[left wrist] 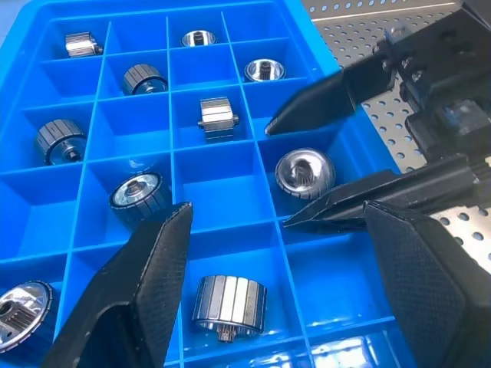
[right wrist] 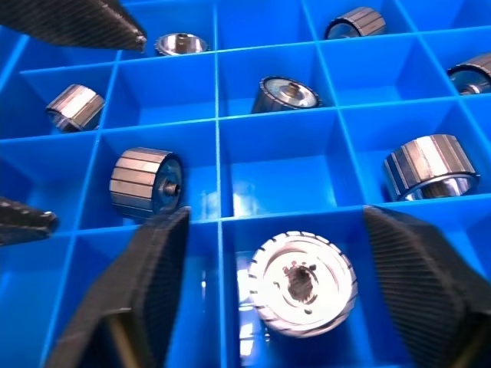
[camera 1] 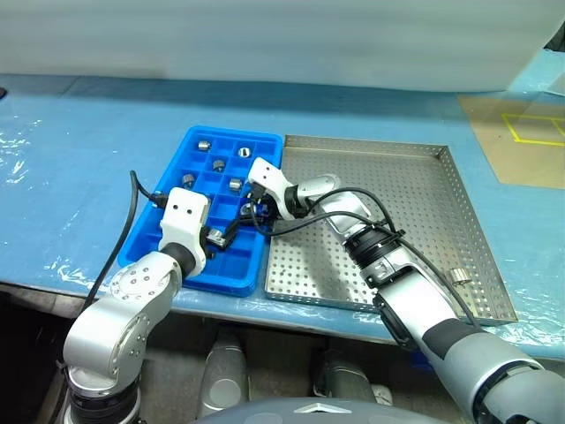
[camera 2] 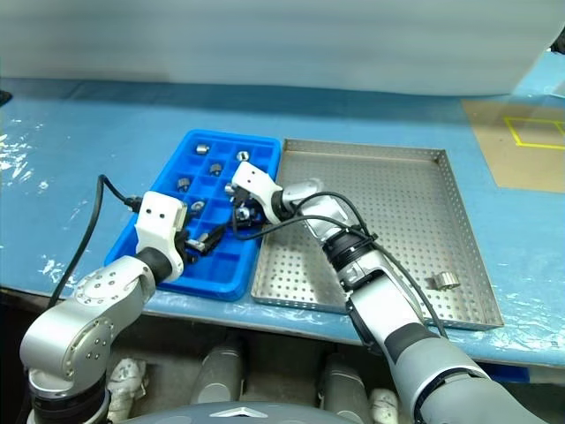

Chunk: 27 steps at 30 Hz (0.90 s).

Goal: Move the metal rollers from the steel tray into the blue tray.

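- Head views: we see our right claw [camera 1: 257, 210] spread over the blue tray [camera 1: 190, 141], near its edge against the steel tray [camera 1: 388, 146]. Our left claw [camera 1: 222, 237] hangs open at the blue tray's near end. One roller [camera 1: 458, 276] lies by the steel tray's near right corner, well apart from both; the right arm is nearer.
- Left wrist: the right claw's fingers straddle a freshly seated roller [left wrist: 304, 172], not pinching it.
- Right wrist: that roller [right wrist: 304, 284] rests hole-up in its cell.
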Each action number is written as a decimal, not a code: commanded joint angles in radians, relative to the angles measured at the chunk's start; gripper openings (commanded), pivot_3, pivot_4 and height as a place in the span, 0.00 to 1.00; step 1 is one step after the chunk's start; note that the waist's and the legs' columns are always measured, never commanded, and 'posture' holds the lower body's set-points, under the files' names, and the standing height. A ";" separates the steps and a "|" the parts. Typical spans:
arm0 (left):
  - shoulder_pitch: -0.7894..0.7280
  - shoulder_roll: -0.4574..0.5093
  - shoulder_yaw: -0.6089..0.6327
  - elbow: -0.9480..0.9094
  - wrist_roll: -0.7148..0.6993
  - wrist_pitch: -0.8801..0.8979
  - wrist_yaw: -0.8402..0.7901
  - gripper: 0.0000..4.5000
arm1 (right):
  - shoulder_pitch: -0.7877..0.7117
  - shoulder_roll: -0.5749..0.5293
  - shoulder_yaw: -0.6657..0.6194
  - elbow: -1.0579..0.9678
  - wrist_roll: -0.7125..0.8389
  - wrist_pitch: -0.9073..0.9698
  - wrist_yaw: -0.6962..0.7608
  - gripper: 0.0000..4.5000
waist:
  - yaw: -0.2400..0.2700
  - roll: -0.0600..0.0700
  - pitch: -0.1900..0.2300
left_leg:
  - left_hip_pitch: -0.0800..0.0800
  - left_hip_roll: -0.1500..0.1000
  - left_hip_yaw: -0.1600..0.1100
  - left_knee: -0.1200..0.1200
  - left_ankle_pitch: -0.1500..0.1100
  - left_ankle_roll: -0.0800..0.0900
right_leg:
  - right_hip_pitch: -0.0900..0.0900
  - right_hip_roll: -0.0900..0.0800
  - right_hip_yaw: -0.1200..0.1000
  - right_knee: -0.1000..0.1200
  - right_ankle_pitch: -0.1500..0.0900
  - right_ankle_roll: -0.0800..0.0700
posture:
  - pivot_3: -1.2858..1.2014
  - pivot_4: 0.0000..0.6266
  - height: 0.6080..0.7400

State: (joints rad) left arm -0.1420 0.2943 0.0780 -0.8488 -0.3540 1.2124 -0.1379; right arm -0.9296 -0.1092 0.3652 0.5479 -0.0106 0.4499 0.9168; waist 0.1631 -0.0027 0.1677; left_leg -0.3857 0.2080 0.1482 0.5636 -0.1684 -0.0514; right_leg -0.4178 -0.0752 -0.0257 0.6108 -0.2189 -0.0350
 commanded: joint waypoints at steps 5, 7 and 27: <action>-0.142 0.046 -0.024 0.121 -0.020 -0.084 -0.090 0.83 | 0.100 -0.097 -0.133 -0.108 0.052 -0.001 -0.059 0.95 | 0.011 0.000 0.000 | 0.000 -0.001 0.000 0.002 0.001 0.000 | 0.001 -0.001 0.000 0.001 0.000 0.000 | 0.59 0.24 1.00; -0.165 0.052 -0.040 0.165 -0.025 -0.119 -0.119 0.83 | 0.142 -0.119 -0.179 -0.169 0.083 -0.026 -0.068 0.95 | 0.011 0.000 0.000 | 0.000 -0.001 0.000 0.002 0.001 0.000 | 0.001 -0.001 0.000 0.002 0.000 0.000 | 0.58 0.24 1.00; -0.347 -0.004 -0.311 0.629 0.028 -0.581 -0.464 0.83 | 0.580 -0.471 -0.516 -0.774 0.306 0.315 -0.151 0.95 | -0.126 0.000 0.000 | 0.002 0.000 0.003 0.002 0.001 0.002 | 0.000 0.001 0.005 0.002 0.000 0.001 | 0.42 0.24 1.00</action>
State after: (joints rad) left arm -0.4660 0.2943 -0.2158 -0.2277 -0.3399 0.6845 -0.5745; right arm -0.3613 -0.5565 -0.1108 -0.1548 0.2564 0.7325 0.7616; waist 0.0373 -0.0024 0.1672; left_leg -0.3835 0.2076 0.1518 0.5655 -0.1673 -0.0489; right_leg -0.4182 -0.0738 -0.0205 0.6123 -0.2184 -0.0344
